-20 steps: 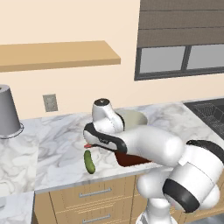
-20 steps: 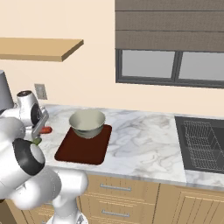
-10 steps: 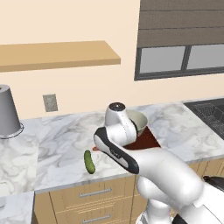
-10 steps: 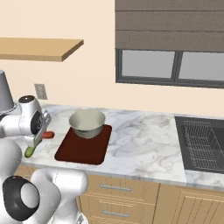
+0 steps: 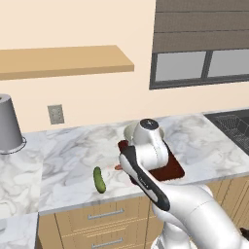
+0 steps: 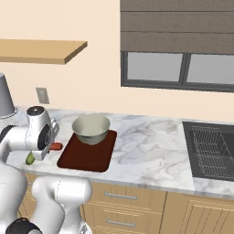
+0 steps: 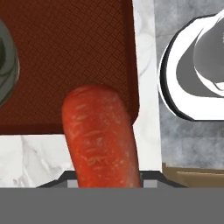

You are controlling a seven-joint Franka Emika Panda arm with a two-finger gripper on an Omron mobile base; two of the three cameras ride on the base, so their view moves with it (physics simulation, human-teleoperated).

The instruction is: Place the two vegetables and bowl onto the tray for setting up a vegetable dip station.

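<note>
Orange-red carrot point(image 7: 102, 138) sits clamped in the tool point(image 6: 49, 147) – above the tray point(image 6: 87, 157) edge (bowl point(image 6: 91, 129) already aboard) – cucumber point(image 5: 99, 179) lies on the marble worktop point(image 5: 68, 151)

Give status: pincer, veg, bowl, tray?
Pincer shut on carrot, above counter at tray edge. Bowl on tray. Cucumber on counter, off tray. Nothing in the way.
</note>
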